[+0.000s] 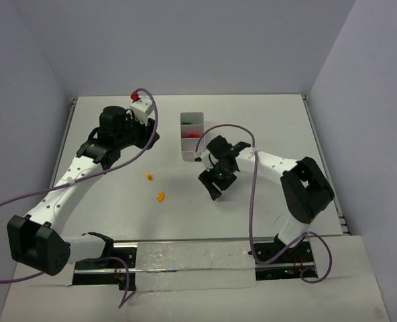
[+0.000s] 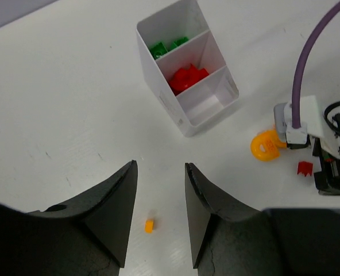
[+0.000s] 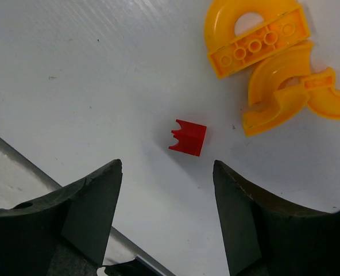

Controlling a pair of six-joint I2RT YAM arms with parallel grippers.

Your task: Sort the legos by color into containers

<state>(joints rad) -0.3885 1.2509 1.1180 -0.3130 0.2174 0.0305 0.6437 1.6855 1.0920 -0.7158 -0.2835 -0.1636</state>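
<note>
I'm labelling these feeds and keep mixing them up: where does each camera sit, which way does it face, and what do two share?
Top external: above and behind the bases, facing down on the table; shows left arm and right arm.
Left wrist: on the left arm, looking obliquely past the left gripper at the tray.
Right wrist: on the right arm, facing straight down past the right gripper.
Shared by both wrists: red piece, orange curved pieces.

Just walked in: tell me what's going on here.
The right gripper hovers open over a loose red lego beside orange curved pieces. The left gripper, open and empty, hangs above a small orange lego. The white tray holds green legos and red legos in separate compartments; the third compartment is empty.
</note>
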